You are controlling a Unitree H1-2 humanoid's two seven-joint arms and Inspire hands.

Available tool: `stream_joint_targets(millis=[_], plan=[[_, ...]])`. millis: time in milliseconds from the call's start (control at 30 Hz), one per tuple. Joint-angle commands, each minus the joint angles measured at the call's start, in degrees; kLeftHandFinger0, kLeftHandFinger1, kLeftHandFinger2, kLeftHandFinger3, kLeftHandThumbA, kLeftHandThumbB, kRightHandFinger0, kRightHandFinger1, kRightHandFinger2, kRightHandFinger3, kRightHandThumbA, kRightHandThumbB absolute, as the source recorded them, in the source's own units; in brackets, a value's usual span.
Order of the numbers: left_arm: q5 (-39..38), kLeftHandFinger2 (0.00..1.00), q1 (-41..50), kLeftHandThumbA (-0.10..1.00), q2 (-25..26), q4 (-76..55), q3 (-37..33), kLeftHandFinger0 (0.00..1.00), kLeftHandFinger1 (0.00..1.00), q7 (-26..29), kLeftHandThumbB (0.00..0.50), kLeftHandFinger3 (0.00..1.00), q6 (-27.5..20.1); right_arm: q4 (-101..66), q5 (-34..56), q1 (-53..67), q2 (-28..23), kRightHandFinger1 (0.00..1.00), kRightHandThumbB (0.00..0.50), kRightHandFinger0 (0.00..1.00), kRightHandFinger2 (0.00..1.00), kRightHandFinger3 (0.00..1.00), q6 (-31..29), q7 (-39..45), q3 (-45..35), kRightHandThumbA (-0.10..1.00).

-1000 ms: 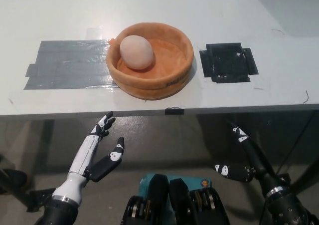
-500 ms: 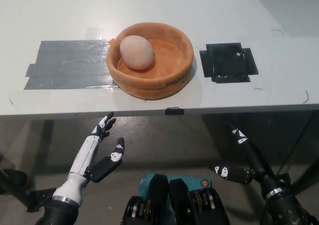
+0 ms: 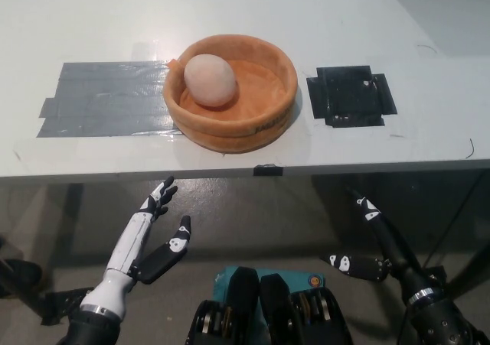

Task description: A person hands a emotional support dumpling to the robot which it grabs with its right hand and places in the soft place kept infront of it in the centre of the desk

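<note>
Already we see the dumpling (image 3: 209,80) lying inside the soft orange basket (image 3: 264,119), against its upper-left wall, at the centre of the bench (image 3: 230,8). Nothing on the bench has shifted over the last second: dumpling and basket sit exactly as before, with the grey tape patch (image 3: 99,100) to the left and the black tape square (image 3: 351,95) to the right. The only change is below the bench edge. Our right hand (image 3: 371,247), black, at the lower right of the frame, has stayed where it was, its fingers (image 3: 366,208) released and spread, grasping nothing. Our left hand (image 3: 153,238), white, rests at the lower left, fingers also apart and empty, barely moved. We judge that the placing is done and the right arm is simply at rest. No person shows in the frame.
</note>
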Motion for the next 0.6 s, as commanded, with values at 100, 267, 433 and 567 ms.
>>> stream_joint_targets(millis=[100,267,433,567], plan=[[-0.31,1.0,-0.13,0.47,0.58,-0.96,0.26,1.0,1.0,-0.05,0.0,1.0,-1.36,-1.42,1.08,-0.24,0.35,1.0,0.256,1.0,1.0,1.0,-1.82,-0.06,0.17,0.93],[-0.34,1.0,-0.17,0.47,0.51,-0.75,0.27,1.0,1.0,0.06,0.0,1.0,-1.7,-1.41,1.02,-0.26,0.33,1.0,0.26,1.0,1.0,1.0,-1.71,0.0,0.27,0.94],[-0.14,1.0,0.22,0.5,0.59,-1.48,0.19,1.0,1.0,-0.22,0.0,1.0,-0.62,-1.29,0.96,-0.14,0.39,1.0,0.257,1.0,1.0,1.0,-1.49,0.05,0.41,0.93],[-0.4,1.0,0.33,0.47,0.47,-1.33,0.33,1.0,1.0,0.0,0.0,1.0,-1.23,-1.22,0.92,-0.2,0.35,1.0,0.25,1.0,1.0,1.0,-1.67,0.04,0.53,0.93]])
